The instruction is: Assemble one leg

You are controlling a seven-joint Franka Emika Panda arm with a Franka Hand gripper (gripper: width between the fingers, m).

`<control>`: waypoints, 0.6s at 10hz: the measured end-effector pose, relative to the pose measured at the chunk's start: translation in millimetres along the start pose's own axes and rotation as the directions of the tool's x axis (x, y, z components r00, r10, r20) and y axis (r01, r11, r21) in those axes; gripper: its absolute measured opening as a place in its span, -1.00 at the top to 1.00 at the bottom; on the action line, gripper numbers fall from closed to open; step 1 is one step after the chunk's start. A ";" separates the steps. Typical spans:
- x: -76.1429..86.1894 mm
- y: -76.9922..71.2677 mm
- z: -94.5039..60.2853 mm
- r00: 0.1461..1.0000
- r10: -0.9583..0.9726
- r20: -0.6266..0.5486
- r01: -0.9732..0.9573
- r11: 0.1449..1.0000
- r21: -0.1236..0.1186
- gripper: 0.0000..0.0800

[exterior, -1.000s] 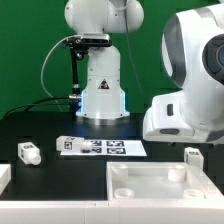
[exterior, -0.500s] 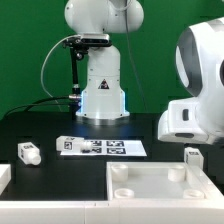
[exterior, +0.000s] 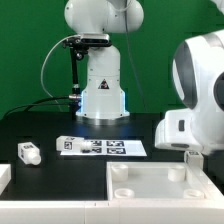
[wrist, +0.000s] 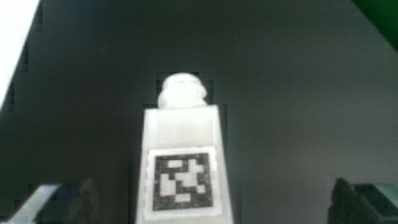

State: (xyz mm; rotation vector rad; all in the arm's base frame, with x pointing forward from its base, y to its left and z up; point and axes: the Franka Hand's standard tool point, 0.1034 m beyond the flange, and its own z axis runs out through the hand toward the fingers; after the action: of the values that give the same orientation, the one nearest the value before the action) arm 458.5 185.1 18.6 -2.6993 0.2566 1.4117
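Two views logged.

Wrist view: the leg [wrist: 182, 150], a white post, runs lengthways through the middle of the picture against the dark bench [wrist: 302, 80]. A black-and-white tag [wrist: 182, 181] sits on the face toward the camera, and a rounded white peg [wrist: 180, 90] sits at the far end. The hand [wrist: 210, 205] is open, its jaws spread wide. The two dark, blurred fingers [wrist: 64, 200] stand one on each side of the leg, with bare bench showing between each finger and the post. No contact is seen.

Exterior view: the arm [exterior: 197, 100] fills the right of the frame, its white housing low over the bench. The hand itself is hidden there. A small white piece [exterior: 190, 155] shows just under the housing, but I cannot tell whether it is the leg or part of the hand.

The marker board [exterior: 100, 147] lies at centre frame, in front of the robot base [exterior: 102, 85]. Another leg [exterior: 28, 152] lies at left of frame, apart from the marker board. A large white tray-like piece [exterior: 150, 192] with corner holes occupies the lower right. One more white part [exterior: 3, 176] is cut off by the left edge.
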 end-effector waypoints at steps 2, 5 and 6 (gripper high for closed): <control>5.8 2.2 6.2 1.000 0.006 0.004 -0.006 1.000 0.002 -0.62; 6.2 2.2 6.3 1.000 0.006 0.003 -0.006 1.000 0.002 0.04; 6.1 2.2 6.3 1.000 0.006 0.003 -0.006 1.000 0.002 0.04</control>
State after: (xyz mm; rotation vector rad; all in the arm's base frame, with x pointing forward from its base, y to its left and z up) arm 456.4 183.3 10.0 -2.6963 0.2664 1.4166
